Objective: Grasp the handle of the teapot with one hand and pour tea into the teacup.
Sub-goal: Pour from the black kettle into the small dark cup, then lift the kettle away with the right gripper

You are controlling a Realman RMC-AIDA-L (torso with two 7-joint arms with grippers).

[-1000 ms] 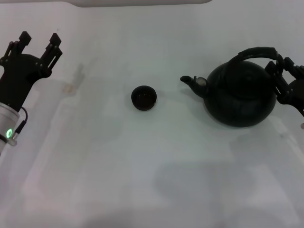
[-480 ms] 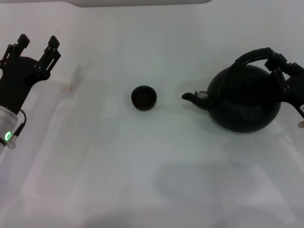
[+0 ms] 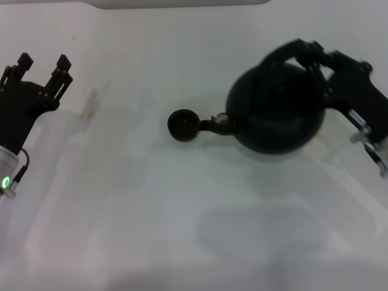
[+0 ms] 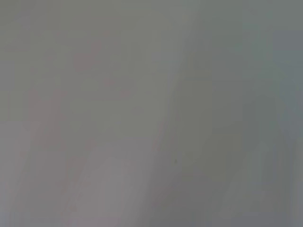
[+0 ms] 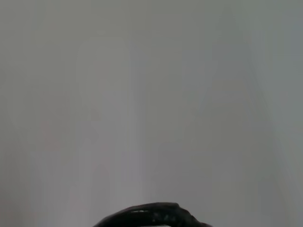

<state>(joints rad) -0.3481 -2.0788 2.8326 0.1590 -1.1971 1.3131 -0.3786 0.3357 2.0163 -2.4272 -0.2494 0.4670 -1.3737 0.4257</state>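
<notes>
The round black teapot [image 3: 276, 112] hangs above the white table [image 3: 182, 230] right of centre in the head view, its spout [image 3: 217, 124] pointing at the small black teacup [image 3: 183, 125] and nearly reaching its rim. My right gripper [image 3: 318, 57] is shut on the arched black handle [image 3: 290, 51] at the teapot's top right. A dark curved piece of the teapot shows at the edge of the right wrist view [image 5: 151, 216]. My left gripper [image 3: 42, 63] is open and idle at the far left.
The table's far edge [image 3: 182, 5] runs along the top of the head view. The left wrist view shows only bare white surface.
My right gripper has lifted the teapot and carried it left toward the teacup; the spout now reaches the cup's edge. The left arm has drifted slightly.
</notes>
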